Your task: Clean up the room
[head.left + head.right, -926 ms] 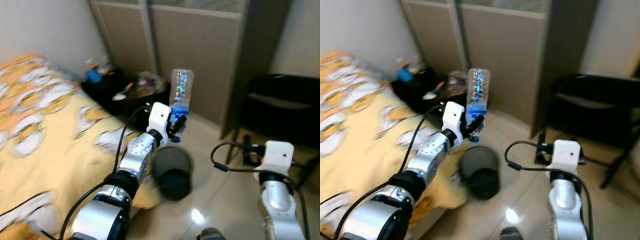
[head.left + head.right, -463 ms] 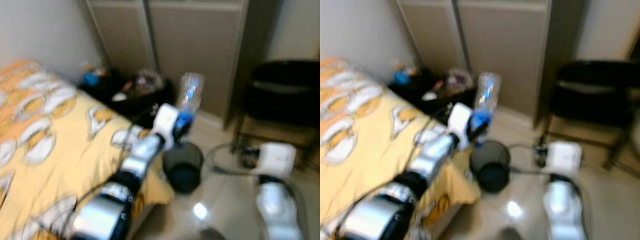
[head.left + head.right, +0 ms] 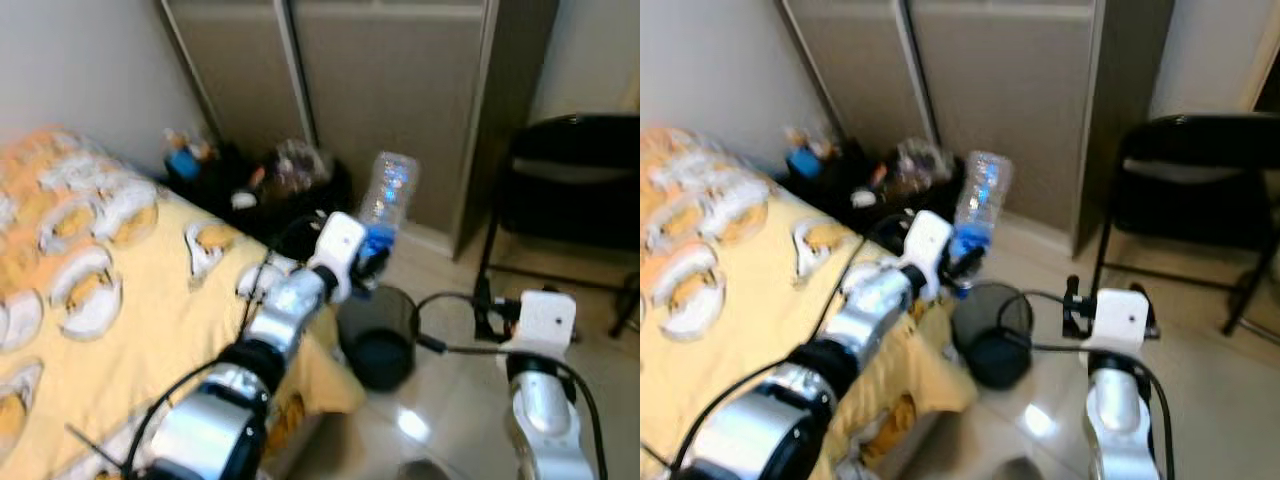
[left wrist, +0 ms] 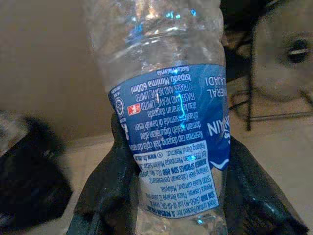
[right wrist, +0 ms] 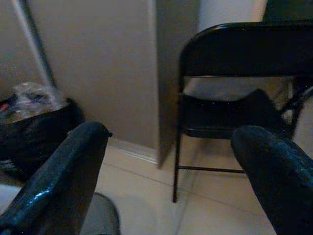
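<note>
A clear plastic water bottle [image 3: 386,205] with a blue label is held upside down in my left gripper [image 3: 368,258], which is shut on its lower part. The left wrist view shows the black fingers [image 4: 108,179] pressed against both sides of the bottle [image 4: 171,117]. The bottle hangs just above and behind the rim of a black mesh waste bin [image 3: 378,337] on the floor by the bed corner. My right arm [image 3: 540,330] is raised beside the bin, and its gripper [image 5: 171,171] is open and holds nothing.
A bed with a yellow patterned cover [image 3: 90,290] lies to the left. Black bags and clutter [image 3: 270,185] sit against the sliding closet doors [image 3: 400,90]. A black folding chair [image 3: 570,190] stands at the right. Glossy tile floor [image 3: 440,400] spreads around the bin.
The camera has moved, so the bin and chair sit differently in view. My left gripper, still holding the bottle, is now closer over the bin's rim.
</note>
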Robot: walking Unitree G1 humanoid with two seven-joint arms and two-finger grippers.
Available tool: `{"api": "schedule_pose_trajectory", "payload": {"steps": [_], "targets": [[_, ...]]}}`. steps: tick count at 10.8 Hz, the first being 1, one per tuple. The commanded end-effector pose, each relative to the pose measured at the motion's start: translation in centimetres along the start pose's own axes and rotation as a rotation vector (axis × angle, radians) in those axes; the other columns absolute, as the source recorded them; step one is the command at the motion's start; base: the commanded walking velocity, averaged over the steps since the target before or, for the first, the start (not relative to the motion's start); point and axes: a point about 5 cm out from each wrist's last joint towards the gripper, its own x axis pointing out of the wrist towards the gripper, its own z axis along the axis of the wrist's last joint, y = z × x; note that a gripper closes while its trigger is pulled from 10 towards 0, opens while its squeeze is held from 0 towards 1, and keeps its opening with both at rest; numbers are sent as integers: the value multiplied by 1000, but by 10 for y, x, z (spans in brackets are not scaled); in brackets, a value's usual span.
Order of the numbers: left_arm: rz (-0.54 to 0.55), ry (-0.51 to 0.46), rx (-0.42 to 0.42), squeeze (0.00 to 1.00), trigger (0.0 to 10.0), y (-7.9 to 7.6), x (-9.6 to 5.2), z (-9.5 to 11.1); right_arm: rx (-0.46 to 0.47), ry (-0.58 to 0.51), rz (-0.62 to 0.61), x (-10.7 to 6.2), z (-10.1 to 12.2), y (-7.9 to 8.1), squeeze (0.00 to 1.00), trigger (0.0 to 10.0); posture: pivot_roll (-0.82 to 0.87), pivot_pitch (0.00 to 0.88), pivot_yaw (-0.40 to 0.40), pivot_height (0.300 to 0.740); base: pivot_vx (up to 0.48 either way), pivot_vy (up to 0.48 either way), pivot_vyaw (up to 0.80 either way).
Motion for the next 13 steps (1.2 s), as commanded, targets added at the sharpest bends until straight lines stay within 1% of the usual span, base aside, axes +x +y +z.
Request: {"api": "schedule_pose_trajectory", "payload": {"steps": [1, 2, 4, 5, 6, 7, 8, 9, 10, 11, 12, 13], "targets": [[-23, -13, 26, 0, 10000, -2, 2, 4, 2, -8, -1, 1, 4, 2, 0, 10000, -411, 0, 234, 740, 480, 0, 0], [-61, -9, 42, 0, 10000, -7, 3, 3, 3, -7, 1, 0, 4, 3, 0, 10000, -412, 0, 235, 740, 480, 0, 0], [-86, -14, 35, 0, 10000, -13, 4, 3, 6, -5, 2, -2, 3, 5, 0, 10000, -414, 0, 242, 740, 480, 0, 0], [-91, -10, 8, 0, 10000, -15, 4, 1, 2, -3, 19, -5, 3, 5, 0, 10000, -414, 0, 244, 740, 480, 0, 0], [-101, -4, -20, 0, 10000, -19, 5, 0, -20, -4, 38, -7, 2, 2, 0, 10000, -415, 0, 243, 740, 480, 0, 0], [-59, 33, -151, 0, 10000, -21, 7, -6, -68, 11, 66, -8, 2, -12, 0, 10000, -425, 0, 229, 740, 0, 0, 0], [-6, 53, -226, 0, 10000, -18, 6, -12, -104, 19, 70, -4, 6, -27, 0, 10000, -428, 0, 208, 740, 0, 0, 0], [57, 17, -264, 0, 10000, -11, -1, -16, -122, -2, 126, 10, 20, -36, 0, 10000, -395, 0, 138, 740, 0, 0, 431], [76, -4, -254, 0, 10000, -10, -4, -18, -132, -21, 168, 16, 26, -33, 0, 10000, -373, 0, 111, 740, 0, 0, 725], [95, -20, -249, 0, 10000, -9, -8, -20, -150, -25, 229, 24, 29, -26, 0, 10000, -327, 0, 75, 740, 0, 0, 669], [118, -32, -251, 0, 10000, -6, -11, -21, -156, -23, 294, 29, 31, -15, 0, 10000, -300, 0, 56, 740, 0, 0, 663], [133, -47, -230, 0, 10000, -2, -14, -19, -143, -12, 348, 31, 28, -1, 0, 10000, -267, 0, 40, 740, 0, -480, 600]]}}
